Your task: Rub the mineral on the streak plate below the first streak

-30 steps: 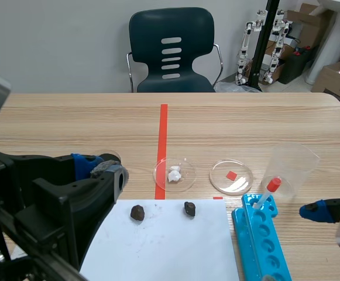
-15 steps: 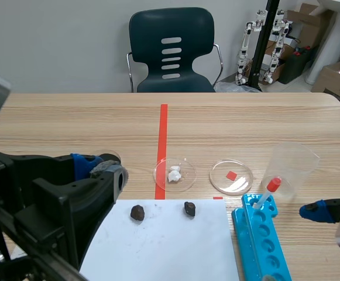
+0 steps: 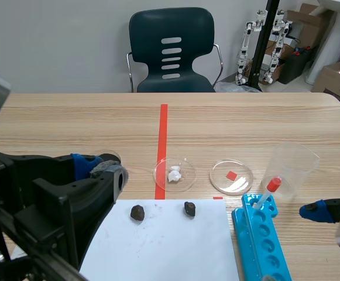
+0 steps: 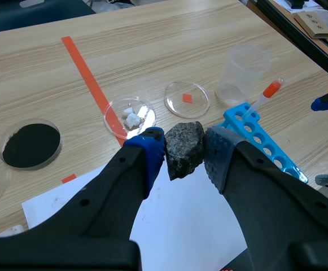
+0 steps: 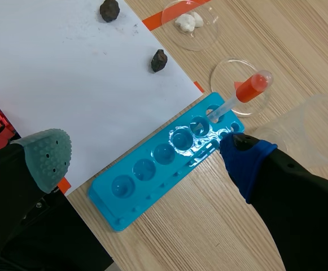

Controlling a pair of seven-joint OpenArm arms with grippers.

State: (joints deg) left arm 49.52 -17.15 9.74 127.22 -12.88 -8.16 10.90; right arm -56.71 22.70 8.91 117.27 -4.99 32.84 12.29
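In the left wrist view a rough dark grey mineral (image 4: 184,144) is pinched between my left gripper's (image 4: 183,153) pads, held above the far edge of a white sheet (image 4: 193,217). That gripper (image 3: 98,167) hangs left of the sheet (image 3: 164,246) in the scene view, where the mineral is visible. Two small dark rocks (image 3: 137,212) (image 3: 189,209) lie along the sheet's far edge, with faint specks near the left one. My right gripper (image 5: 147,158) stands open, low at the right, above a blue well tray (image 5: 164,164).
Beyond the sheet sit a petri dish with white lumps (image 3: 174,174) and one with a red square (image 3: 231,177). A clear cup (image 3: 291,170) and a red-bulbed dropper (image 3: 269,190) stand by the blue tray (image 3: 260,240). A black-filled dish (image 4: 31,145) lies farther left.
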